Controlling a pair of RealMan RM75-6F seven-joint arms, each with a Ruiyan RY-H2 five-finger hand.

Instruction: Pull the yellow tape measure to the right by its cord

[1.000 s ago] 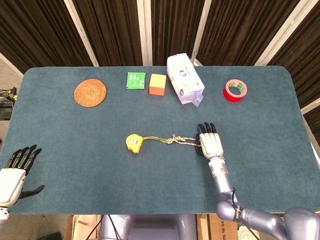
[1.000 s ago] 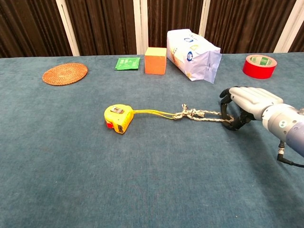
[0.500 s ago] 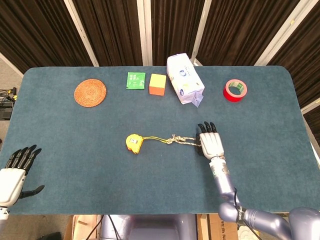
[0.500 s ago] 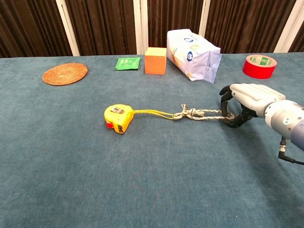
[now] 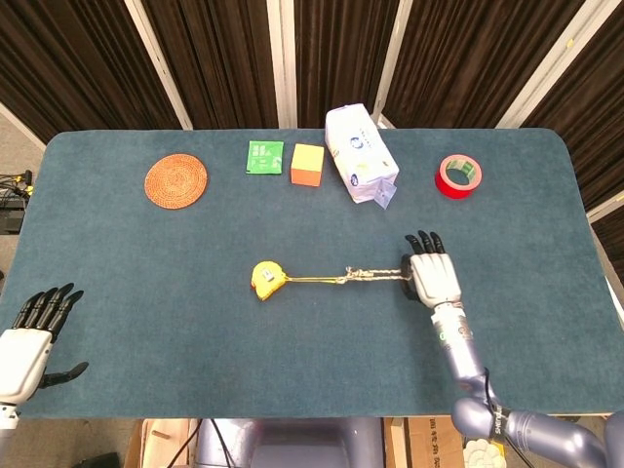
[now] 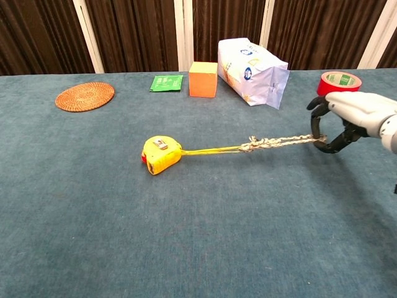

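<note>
The yellow tape measure (image 5: 264,279) (image 6: 161,154) lies near the middle of the blue table. Its cord (image 5: 351,278) (image 6: 260,144) runs taut to the right, yellow near the case and braided grey toward the end. My right hand (image 5: 434,279) (image 6: 347,121) grips the cord's far end, fingers curled round it and lifted slightly off the cloth. My left hand (image 5: 34,327) hovers over the table's near left corner, fingers spread, holding nothing; only the head view shows it.
Along the back stand a woven coaster (image 5: 176,180), a green packet (image 5: 264,156), an orange cube (image 5: 307,165), a white pouch (image 5: 360,153) and a red tape roll (image 5: 458,175). The red roll lies just behind my right hand in the chest view.
My right hand moved to the right with the cord. The cord pulled straight and the tape measure slid a little right and turned.
</note>
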